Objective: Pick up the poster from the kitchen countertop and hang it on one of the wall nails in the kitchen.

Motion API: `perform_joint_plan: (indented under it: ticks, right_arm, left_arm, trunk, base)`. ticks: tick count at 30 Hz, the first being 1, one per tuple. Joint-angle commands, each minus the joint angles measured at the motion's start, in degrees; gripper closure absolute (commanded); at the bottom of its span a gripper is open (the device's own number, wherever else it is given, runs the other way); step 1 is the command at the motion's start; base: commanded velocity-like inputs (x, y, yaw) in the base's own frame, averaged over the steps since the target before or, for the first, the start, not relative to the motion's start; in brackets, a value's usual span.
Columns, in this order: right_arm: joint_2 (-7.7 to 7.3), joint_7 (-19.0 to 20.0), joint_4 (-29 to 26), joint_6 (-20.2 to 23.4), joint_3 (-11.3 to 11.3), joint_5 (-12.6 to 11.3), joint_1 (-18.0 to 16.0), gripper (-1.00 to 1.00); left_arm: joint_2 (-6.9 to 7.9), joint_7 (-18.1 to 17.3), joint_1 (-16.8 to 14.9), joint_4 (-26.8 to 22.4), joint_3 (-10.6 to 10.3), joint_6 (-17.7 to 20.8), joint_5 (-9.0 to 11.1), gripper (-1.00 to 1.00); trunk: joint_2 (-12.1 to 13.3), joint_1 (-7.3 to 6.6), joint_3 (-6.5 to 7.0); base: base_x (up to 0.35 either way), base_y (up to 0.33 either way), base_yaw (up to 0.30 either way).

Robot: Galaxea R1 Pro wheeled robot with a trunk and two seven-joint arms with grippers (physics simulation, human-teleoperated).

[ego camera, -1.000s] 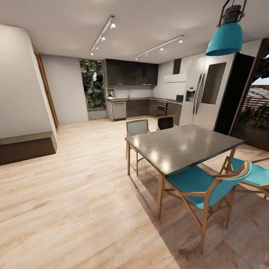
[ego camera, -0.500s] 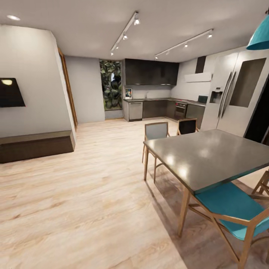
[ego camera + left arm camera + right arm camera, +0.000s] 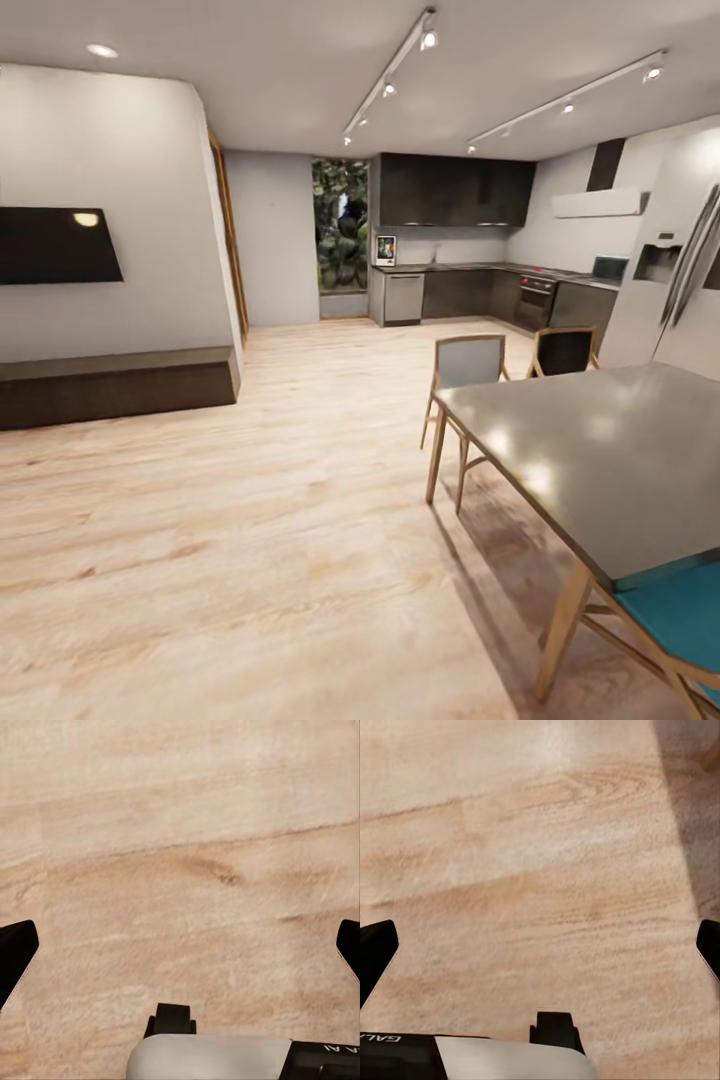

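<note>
Panning left, the head camera now shows the far poster [image 3: 385,250] on the counter [image 3: 470,267]; both claws hang spread, empty; all remains.

Open wood floor [image 3: 250,520] ahead; dining table [image 3: 610,460] & chairs [image 3: 470,365] block right.

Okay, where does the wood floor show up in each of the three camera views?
Head view: the pale wood plank floor spreads across the lower half, from the dark low bench to the grey dining table.
Left wrist view: the floor lies between the open jaws.
Right wrist view: the same.
Shared landmark: the floor's wood grain.
</note>
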Motion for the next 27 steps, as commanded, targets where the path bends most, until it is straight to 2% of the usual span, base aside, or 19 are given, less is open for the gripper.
perform_joint_plan:
  ticks: [1,8,27]
  right_arm:
    - [0.00,0.0,0.0,-0.2,0.0,0.2,0.0,-1.00]
    - [-0.46,0.1,0.2,-0.1,0.0,0.3,0.0,-1.00]
    - [-0.48,0.1,0.2,-0.2,0.0,0.2,0.0,-1.00]
  left_arm:
    - [-0.02,0.0,0.0,-0.1,0.1,0.0,0.0,-1.00]
    - [0.00,0.0,0.0,-0.1,0.1,0.0,0.0,-1.00]
    - [0.00,0.1,0.0,0.0,0.1,0.0,-0.1,-1.00]
  trunk:
    - [0.0,0.04,-0.05]
    - [0.0,0.04,-0.07]
    - [0.0,0.04,-0.07]
  base:
    - [0.341,0.011,0.055]
    - [0.341,0.003,0.016]
    - [0.341,0.050,0.000]
